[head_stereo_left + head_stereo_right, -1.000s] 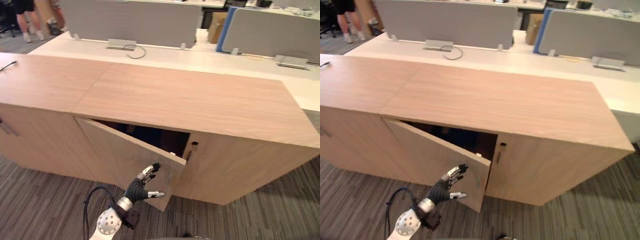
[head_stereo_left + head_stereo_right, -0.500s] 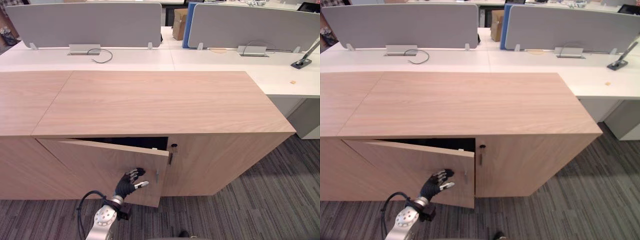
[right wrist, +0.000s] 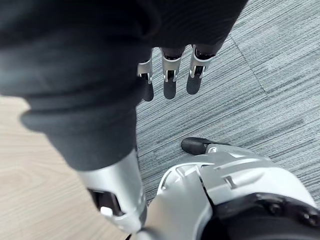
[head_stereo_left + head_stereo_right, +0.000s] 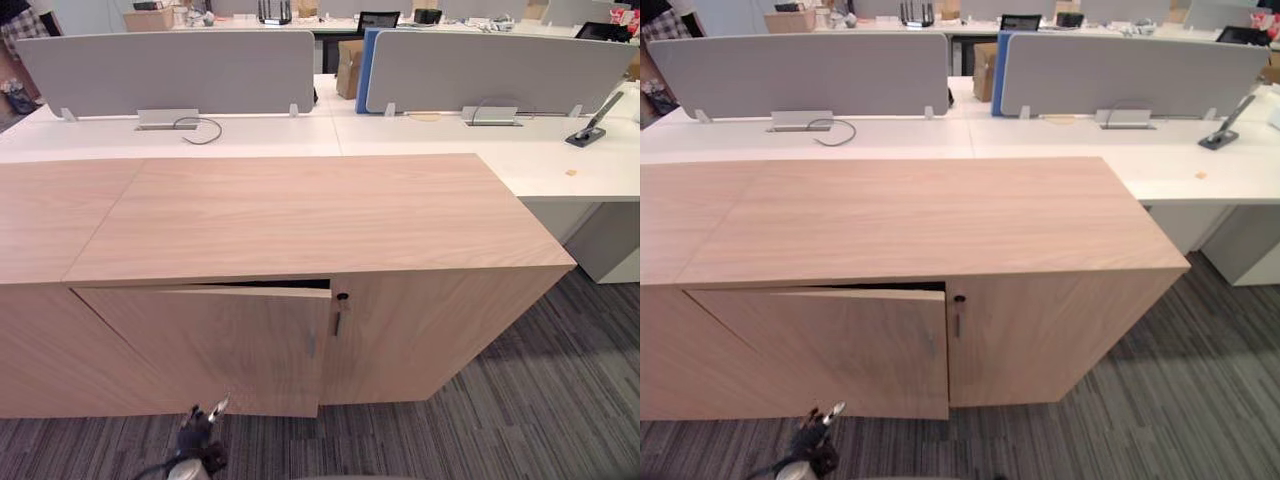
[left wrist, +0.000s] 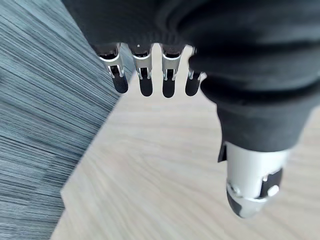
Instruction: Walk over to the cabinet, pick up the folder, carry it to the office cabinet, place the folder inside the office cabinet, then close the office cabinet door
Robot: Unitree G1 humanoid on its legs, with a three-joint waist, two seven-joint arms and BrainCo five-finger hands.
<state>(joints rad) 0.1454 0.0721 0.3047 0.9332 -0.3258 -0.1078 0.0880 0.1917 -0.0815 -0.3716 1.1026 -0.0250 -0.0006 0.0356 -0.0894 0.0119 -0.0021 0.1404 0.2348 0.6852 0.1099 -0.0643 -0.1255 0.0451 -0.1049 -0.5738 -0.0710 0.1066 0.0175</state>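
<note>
While the door point(image 4: 220, 345) of the office cabinet point(image 4: 320, 215) sits almost flush in the lower left of the frame, a thin dark gap point(image 4: 290, 286) runs along its top edge, widest toward the middle of the cabinet; so close, folks, but not home yet. The left hand point(image 5: 235, 65) is down at the bottom edge of the head view, left of centre, just under the door's lower edge; its fingers point(image 5: 146, 82) are straight and spread over the wood panel, holding nothing, and I cannot tell whether they touch it. The right hand point(image 3: 75, 75) hangs over the grey carpet point(image 4: 520, 400), fingers loose and empty.

Both hands free, cabinet top bare; my read is that the folder is inside, behind that door, though the gap is too slim to confirm it. So the walk, the pickup, the carry and the placing look done; the closing is nearly there. What is left, as I judge it: one last nudge on the door's free edge, near the small handle point(image 4: 311, 345), until it lines up with the neighbouring panel by the lock point(image 4: 342, 298).
</note>
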